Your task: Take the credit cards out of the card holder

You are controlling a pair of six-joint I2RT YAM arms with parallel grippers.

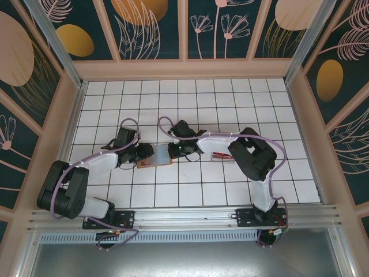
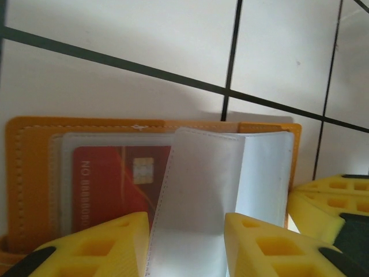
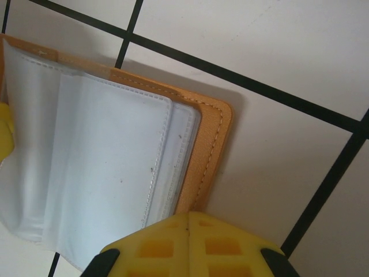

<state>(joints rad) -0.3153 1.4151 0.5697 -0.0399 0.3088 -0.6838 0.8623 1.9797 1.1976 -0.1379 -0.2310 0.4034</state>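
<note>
The card holder [image 1: 154, 156] lies open mid-desk; the left fingers [image 2: 92, 248] hold its clear pocket leaf [image 2: 202, 196], and the right fingers [image 3: 187, 245], closed, press its edge.

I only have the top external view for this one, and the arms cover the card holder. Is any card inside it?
Observer: Yes. The left wrist view shows a red card with a chip, sitting in a clear pocket of the card holder.
Operator: What is the left gripper on?
Observer: A clear sleeve stands up between the left gripper's yellow fingers. I cannot tell whether it is pinched.
Operator: And the right gripper?
Observer: The right gripper is shut, tips together at the holder's tan edge. The clear pockets beside it look empty.
</note>
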